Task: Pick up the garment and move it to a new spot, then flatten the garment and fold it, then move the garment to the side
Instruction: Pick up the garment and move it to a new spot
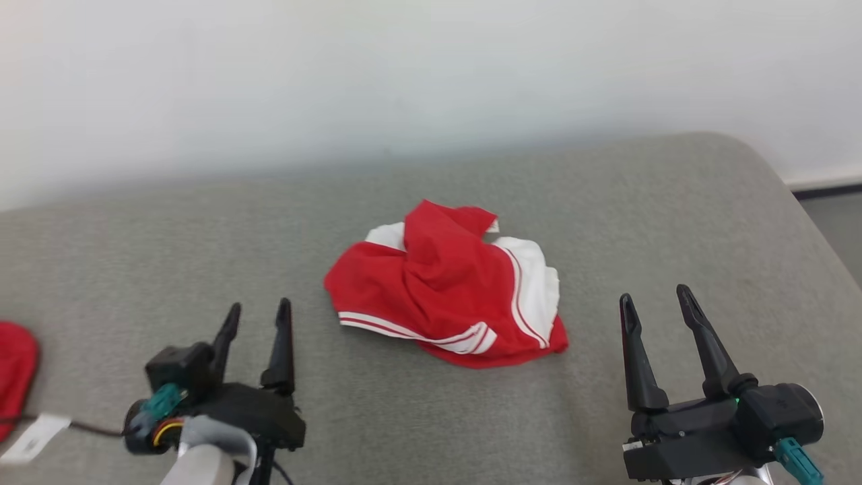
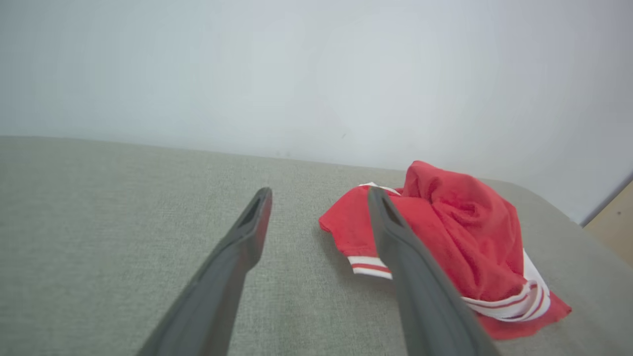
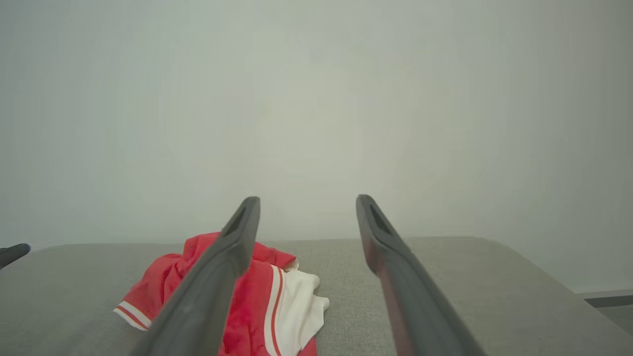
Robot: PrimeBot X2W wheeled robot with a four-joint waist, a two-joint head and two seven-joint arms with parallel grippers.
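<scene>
A red garment (image 1: 448,286) with white panels and striped trim lies crumpled in a heap in the middle of the grey cushioned surface (image 1: 606,215). My left gripper (image 1: 259,313) hovers open to the garment's lower left, empty. My right gripper (image 1: 656,300) stands open to its lower right, also empty. In the left wrist view the garment (image 2: 460,237) sits to the right behind my right-hand finger, with the left gripper (image 2: 319,195) apart from it. The right wrist view has the garment (image 3: 277,296) low on the left, partly hidden by a finger of the right gripper (image 3: 306,202).
Another red cloth (image 1: 15,374) pokes in at the far left edge, with a white tag (image 1: 34,434) and a dark cable beside it. A pale wall (image 1: 404,74) backs the surface. The surface's rounded right edge (image 1: 801,202) drops to the floor.
</scene>
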